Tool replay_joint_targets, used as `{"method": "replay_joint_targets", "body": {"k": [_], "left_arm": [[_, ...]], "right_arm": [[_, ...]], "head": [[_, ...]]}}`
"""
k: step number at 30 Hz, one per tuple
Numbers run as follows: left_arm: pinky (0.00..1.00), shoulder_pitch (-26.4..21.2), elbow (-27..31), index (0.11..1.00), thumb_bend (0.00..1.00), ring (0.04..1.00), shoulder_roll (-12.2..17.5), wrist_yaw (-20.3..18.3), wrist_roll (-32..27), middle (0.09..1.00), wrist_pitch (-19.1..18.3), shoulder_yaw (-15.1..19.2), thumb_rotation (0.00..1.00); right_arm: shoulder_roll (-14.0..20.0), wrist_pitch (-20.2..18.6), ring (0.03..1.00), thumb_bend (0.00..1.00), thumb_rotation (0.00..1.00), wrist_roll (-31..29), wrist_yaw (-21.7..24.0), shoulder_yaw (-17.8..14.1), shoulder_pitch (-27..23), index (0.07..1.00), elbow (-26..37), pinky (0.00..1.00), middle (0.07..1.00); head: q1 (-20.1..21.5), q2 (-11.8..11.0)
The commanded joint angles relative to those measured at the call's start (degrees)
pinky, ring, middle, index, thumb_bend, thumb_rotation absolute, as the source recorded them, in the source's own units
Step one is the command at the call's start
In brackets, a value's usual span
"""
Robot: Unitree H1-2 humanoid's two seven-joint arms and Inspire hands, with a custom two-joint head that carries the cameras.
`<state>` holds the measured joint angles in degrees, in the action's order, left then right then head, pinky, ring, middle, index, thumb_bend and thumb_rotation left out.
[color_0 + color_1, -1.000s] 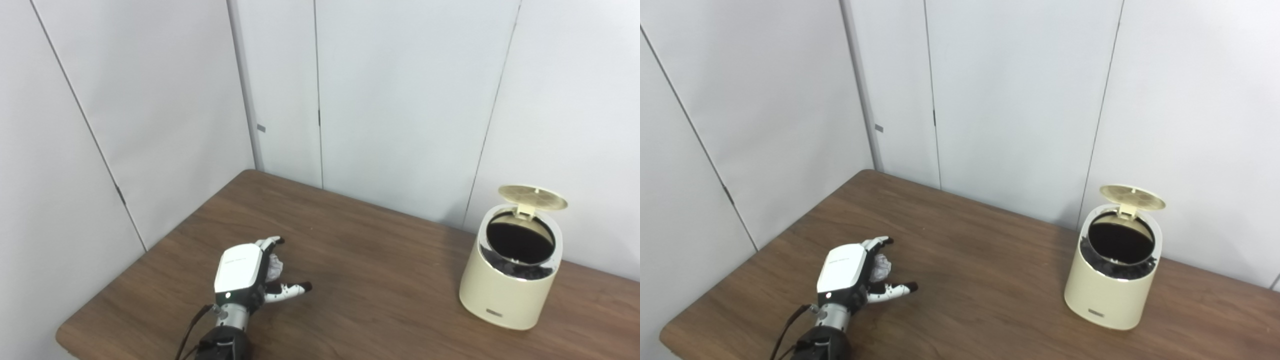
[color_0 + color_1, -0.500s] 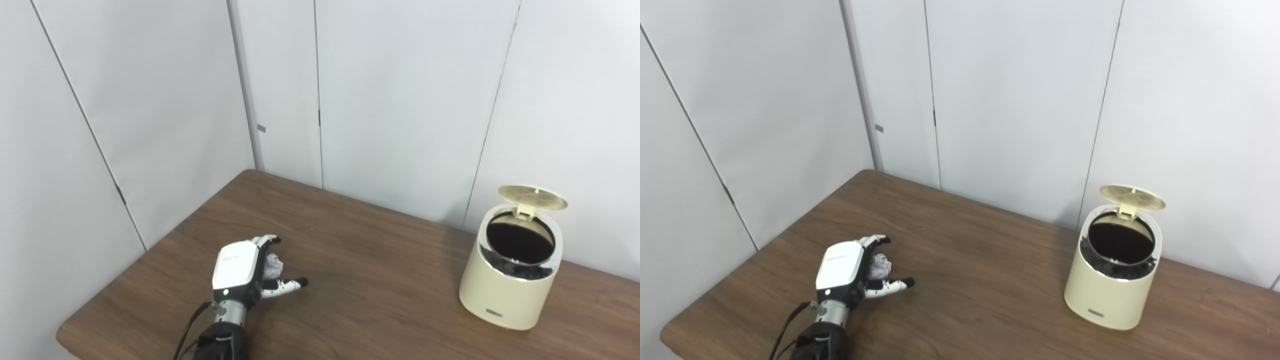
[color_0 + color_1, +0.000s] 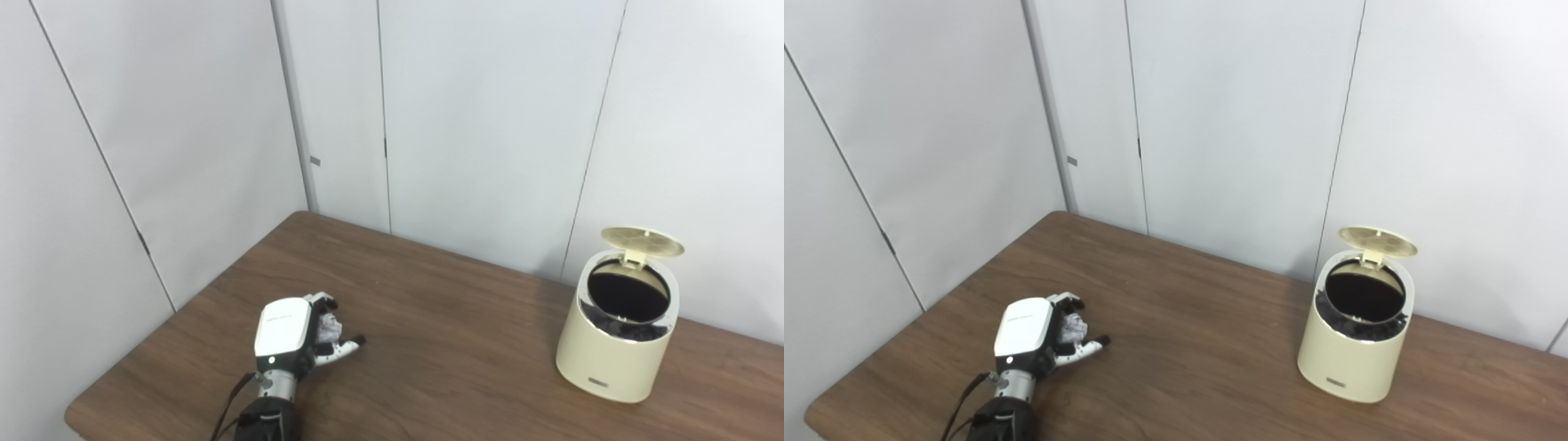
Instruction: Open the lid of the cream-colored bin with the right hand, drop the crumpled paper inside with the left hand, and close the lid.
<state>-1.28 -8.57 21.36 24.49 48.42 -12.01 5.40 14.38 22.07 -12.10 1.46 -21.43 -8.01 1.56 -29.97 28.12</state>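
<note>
Our left hand (image 3: 288, 334) curls around the crumpled paper (image 3: 329, 326) near the desk's (image 3: 441, 318) left edge — still closing. The cream-colored bin (image 3: 618, 343) stands toward the right edge, lid (image 3: 642, 240) open — right hand unseen.

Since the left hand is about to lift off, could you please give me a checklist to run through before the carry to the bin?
1. Lid open: ok, it stands up behind the opening.
2. Crumpled paper in left hand: cannot tell; fingers curl around it, hold unclear.
3. Cream-colored bin upright on the table: ok.
4. Path to the bin free: ok, bare wood between.
5. Right hand out of the way: ok, not in view.
</note>
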Motion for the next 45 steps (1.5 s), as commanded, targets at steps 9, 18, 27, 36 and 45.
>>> {"method": "replay_joint_targets", "body": {"k": [9,18,27,36,45], "left_arm": [[0.16,2.4,-9.5,0.348,0.64,0.211,-2.0,8.8,-0.6,0.275,2.3,-3.4,0.31],[0.09,2.6,-13.5,0.217,0.74,0.127,-2.4,14.1,-0.2,0.174,2.7,-4.9,0.37],[0.09,2.6,-13.1,0.232,0.72,0.126,-1.9,15.9,-1.1,0.172,4.2,-5.0,0.37],[0.09,3.7,-3.6,0.244,0.7,0.125,-0.2,14.9,0.6,0.18,4.6,-4.8,0.38],[0.07,4.2,10.7,0.222,0.68,0.112,2.0,11.1,4.7,0.17,3.6,-5.1,0.42]], "right_arm": [[4.4,-1.3,0.757,0.33,0.59,-3.9,0.9,0.0,-1.8,0.74,3.2,0.63,0.784],[4.6,-2.5,0.765,0.35,0.66,-1.8,0.1,0.1,-1.7,0.77,4.6,0.64,0.797],[3.7,-2.3,0.769,0.32,0.66,-1.1,-0.3,0.4,-1.6,0.772,4.7,0.65,0.798],[0.9,-1.4,0.748,0.27,0.62,0.3,-1.3,1.4,-0.4,0.737,6.5,0.62,0.764],[-1.9,-1.6,0.739,0.27,0.62,3.2,-3.5,2.3,0.6,0.74,7.9,0.61,0.76]], "head": [[0.7,0.6],[0.8,0.6],[1.7,0.0],[5.8,-0.5],[7.5,-0.4]]}}
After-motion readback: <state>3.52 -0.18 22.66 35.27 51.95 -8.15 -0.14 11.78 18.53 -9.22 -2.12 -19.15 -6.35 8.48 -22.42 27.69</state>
